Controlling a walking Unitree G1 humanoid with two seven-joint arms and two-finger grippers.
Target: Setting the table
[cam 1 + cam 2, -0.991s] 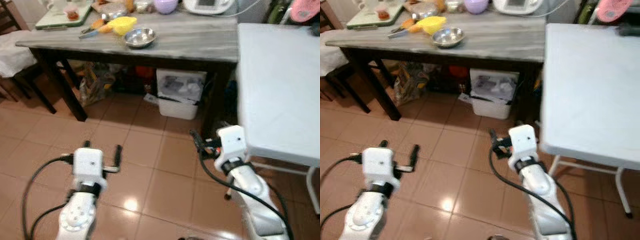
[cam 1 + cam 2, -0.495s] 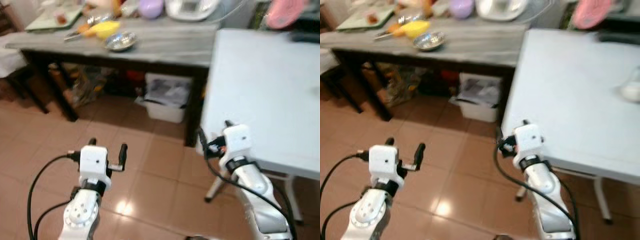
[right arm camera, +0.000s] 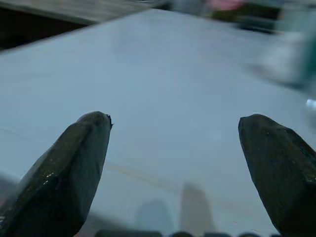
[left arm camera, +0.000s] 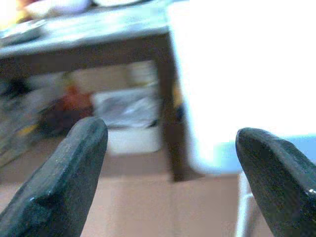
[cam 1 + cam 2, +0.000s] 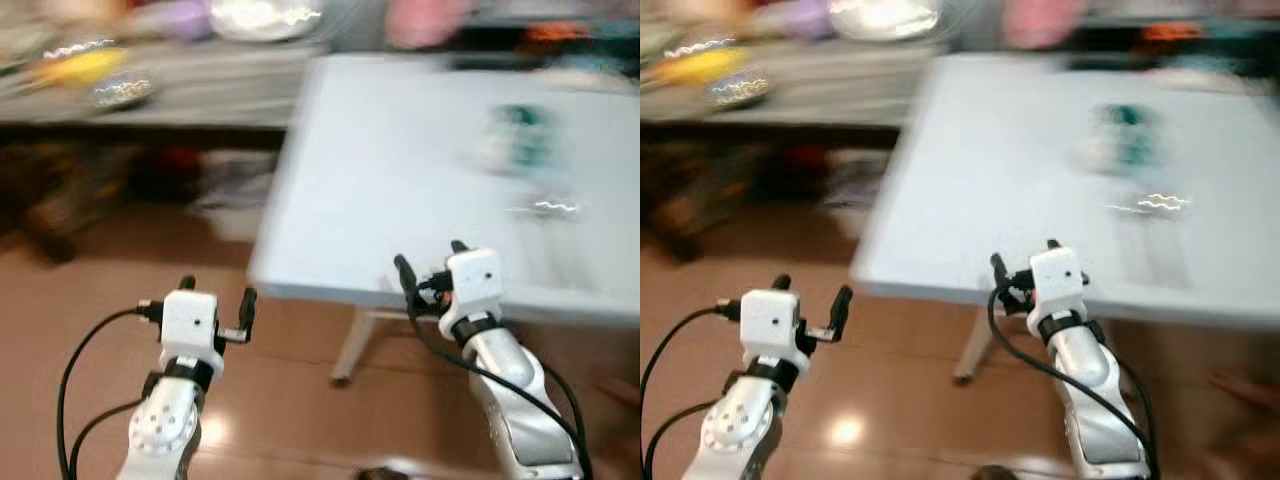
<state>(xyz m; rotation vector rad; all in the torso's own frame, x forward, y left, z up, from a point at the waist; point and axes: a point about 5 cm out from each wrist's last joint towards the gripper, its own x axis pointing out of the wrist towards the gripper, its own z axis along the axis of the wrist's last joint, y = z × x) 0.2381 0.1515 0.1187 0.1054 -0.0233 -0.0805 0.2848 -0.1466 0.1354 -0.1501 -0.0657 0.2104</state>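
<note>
Camera view has swung rightward since half a second ago, and the frames are now heavily blurred; the white bench (image 5: 400,170) fills more of the scene. Right hand (image 5: 428,262) hangs at the bench's near edge, fingers spread wide apart, nothing between them. Left hand (image 5: 215,298) is held over the tiled floor (image 5: 90,270), short of the bench, fingers likewise spread and empty. Beyond the right hand, on the bench top, sits a smeared white and green item (image 5: 520,140), possibly tableware. Far beyond the left hand stands the grey bench (image 5: 200,95), carrying a metal bowl (image 5: 122,90).
</note>
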